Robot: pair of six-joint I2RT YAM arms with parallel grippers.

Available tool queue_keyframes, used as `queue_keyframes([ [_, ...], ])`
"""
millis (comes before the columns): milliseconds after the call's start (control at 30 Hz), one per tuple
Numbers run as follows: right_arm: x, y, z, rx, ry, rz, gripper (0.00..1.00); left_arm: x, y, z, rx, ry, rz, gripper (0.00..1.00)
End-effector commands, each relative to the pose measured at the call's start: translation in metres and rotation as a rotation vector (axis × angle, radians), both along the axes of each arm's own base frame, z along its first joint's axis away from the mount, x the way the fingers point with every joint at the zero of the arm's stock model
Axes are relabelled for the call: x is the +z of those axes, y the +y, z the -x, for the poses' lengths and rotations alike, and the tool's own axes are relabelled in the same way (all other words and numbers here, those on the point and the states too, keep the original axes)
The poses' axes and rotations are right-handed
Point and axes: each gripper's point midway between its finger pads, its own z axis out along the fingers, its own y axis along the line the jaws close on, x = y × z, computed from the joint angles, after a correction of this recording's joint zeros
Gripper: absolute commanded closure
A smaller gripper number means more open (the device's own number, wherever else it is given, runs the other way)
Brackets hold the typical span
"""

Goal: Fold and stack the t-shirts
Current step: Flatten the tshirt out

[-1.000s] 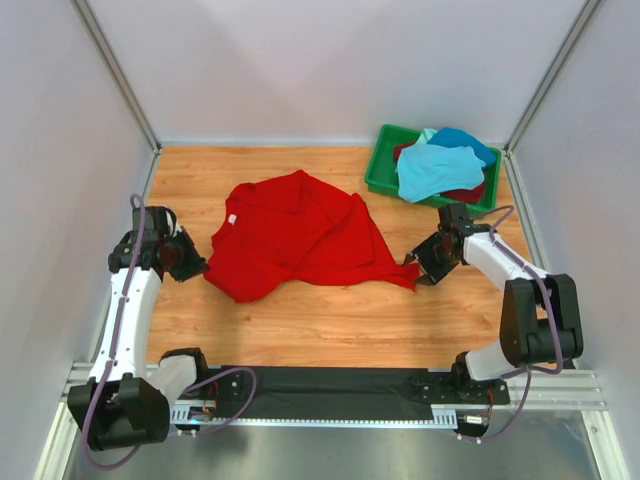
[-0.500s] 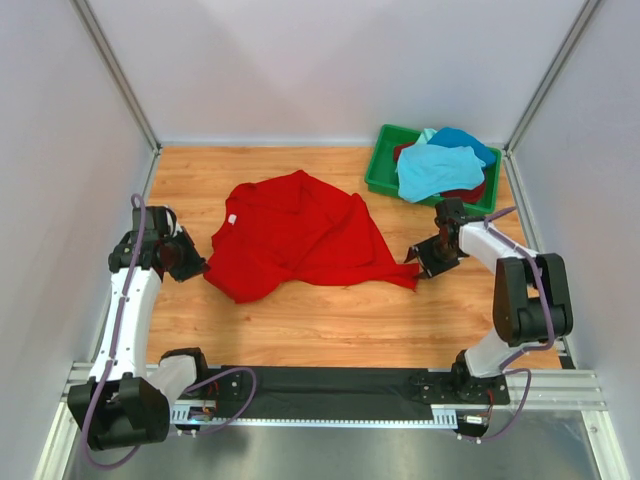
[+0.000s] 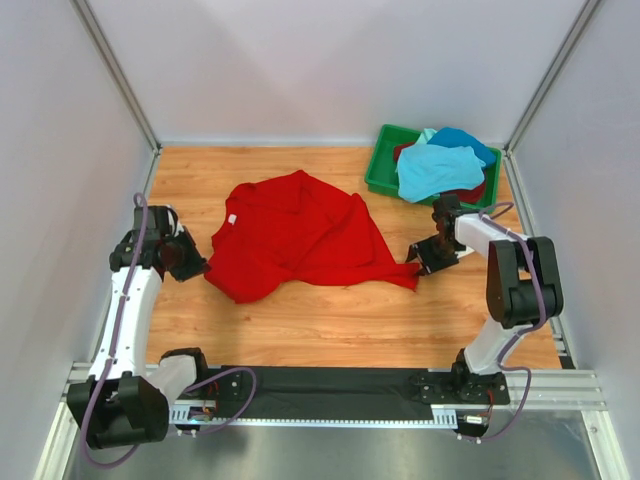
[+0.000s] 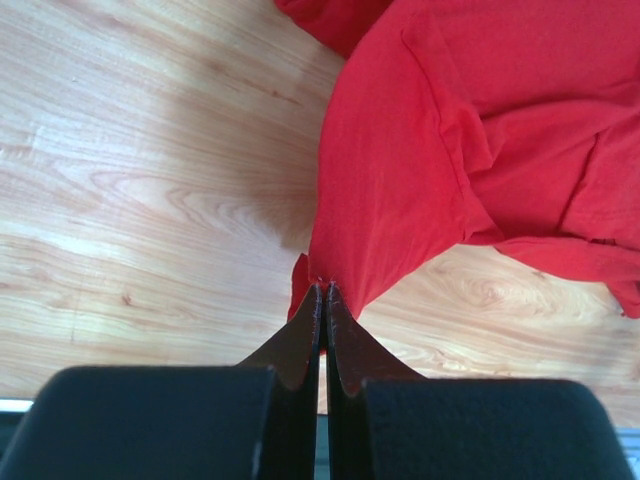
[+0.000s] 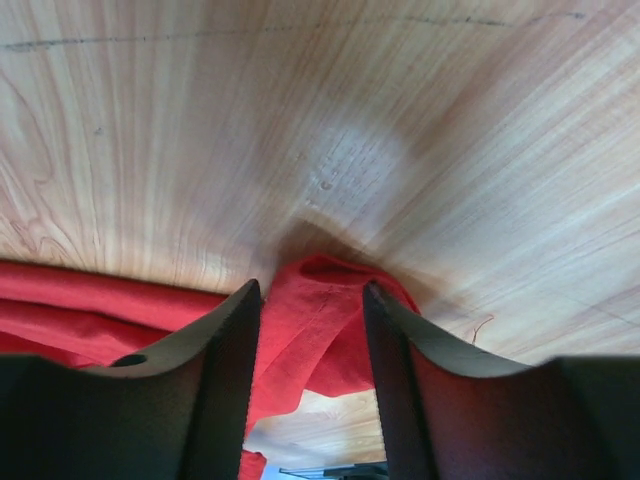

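Left tool [image 4: 322, 288] pinches red t-shirt [image 3: 300, 235] edge; right tool [image 5: 310, 290] gapes astride its opposite corner.

Matt red cloth t-shirt [image 3: 300, 235]; smooth wood-grain table [image 3: 300, 320]; glossy plastic bin [image 3: 377, 168].

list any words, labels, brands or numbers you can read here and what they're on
No text can be read in any view.
white tag at the neck of the red t-shirt: too small to read, if it is printed at all.
green bin and the shirts piled in it: no lettering shows.
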Motion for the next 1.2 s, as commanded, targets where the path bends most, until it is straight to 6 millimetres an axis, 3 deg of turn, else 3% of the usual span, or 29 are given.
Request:
queue_keyframes([
  [0, -0.008, -0.007, -0.004, -0.034, 0.026, 0.031, 0.56, 0.016, 0.002, -0.009, -0.019, -0.059, -0.028, 1.0],
  [33, -0.01, -0.008, -0.004, -0.029, 0.033, 0.038, 0.6, 0.019, 0.003, -0.01, -0.019, -0.066, -0.031, 1.0],
  [67, -0.012, -0.01, -0.002, -0.024, 0.045, 0.047, 0.73, 0.021, 0.004, -0.01, -0.019, -0.068, -0.037, 1.0],
  [133, -0.012, -0.016, 0.003, -0.017, 0.062, 0.085, 0.86, 0.026, 0.007, -0.011, -0.008, -0.077, -0.052, 1.0],
  [233, -0.001, -0.019, 0.007, 0.073, 0.052, 0.124, 1.0, 0.038, 0.007, -0.011, -0.016, -0.098, -0.06, 1.0],
  [367, 0.03, -0.034, 0.011, 0.182, -0.004, 0.249, 1.0, 0.057, 0.017, -0.019, -0.007, -0.133, -0.118, 1.0],
  [467, 0.073, -0.038, -0.002, 0.303, -0.149, 0.326, 1.0, 0.093, 0.017, -0.037, -0.023, -0.218, -0.13, 1.0],
  [500, 0.09, -0.035, -0.004, 0.344, -0.198, 0.346, 1.0, 0.115, 0.018, -0.05, -0.028, -0.269, -0.146, 1.0],
  [567, 0.12, -0.028, -0.026, 0.435, -0.323, 0.382, 0.99, 0.141, 0.023, -0.067, -0.019, -0.328, -0.169, 1.0],
  [600, 0.132, -0.023, -0.035, 0.467, -0.377, 0.378, 1.0, 0.167, 0.025, -0.083, -0.034, -0.397, -0.186, 1.0],
  [633, 0.148, -0.02, -0.047, 0.504, -0.432, 0.389, 0.99, 0.181, 0.023, -0.092, -0.052, -0.434, -0.19, 1.0],
  [733, 0.177, -0.008, -0.074, 0.543, -0.545, 0.384, 1.0, 0.24, 0.023, -0.135, -0.068, -0.606, -0.198, 1.0],
  [800, 0.214, 0.003, -0.106, 0.567, -0.674, 0.384, 1.0, 0.296, 0.019, -0.164, -0.096, -0.759, -0.202, 1.0],
  [833, 0.23, 0.009, -0.116, 0.577, -0.716, 0.37, 1.0, 0.315, 0.016, -0.169, -0.115, -0.8, -0.195, 1.0],
  [900, 0.282, 0.017, -0.143, 0.581, -0.836, 0.379, 1.0, 0.363, 0.011, -0.18, -0.135, -0.935, -0.193, 1.0],
  [967, 0.311, 0.024, -0.158, 0.58, -0.913, 0.373, 1.0, 0.394, 0.007, -0.182, -0.162, -1.038, -0.205, 1.0],
  [1000, 0.352, 0.027, -0.163, 0.57, -1.018, 0.382, 1.0, 0.423, 0.006, -0.175, -0.172, -1.119, -0.225, 1.0],
  [1033, 0.368, 0.034, -0.163, 0.589, -1.067, 0.36, 1.0, 0.437, 0.004, -0.168, -0.196, -1.167, -0.235, 1.0],
  [1100, 0.41, 0.038, -0.162, 0.584, -1.186, 0.359, 1.0, 0.484, 0.013, -0.143, -0.177, -1.315, -0.3, 1.0],
  [1167, 0.44, 0.042, -0.163, 0.578, -1.305, 0.365, 1.0, 0.515, 0.021, -0.121, -0.165, -1.408, -0.35, 1.0],
])
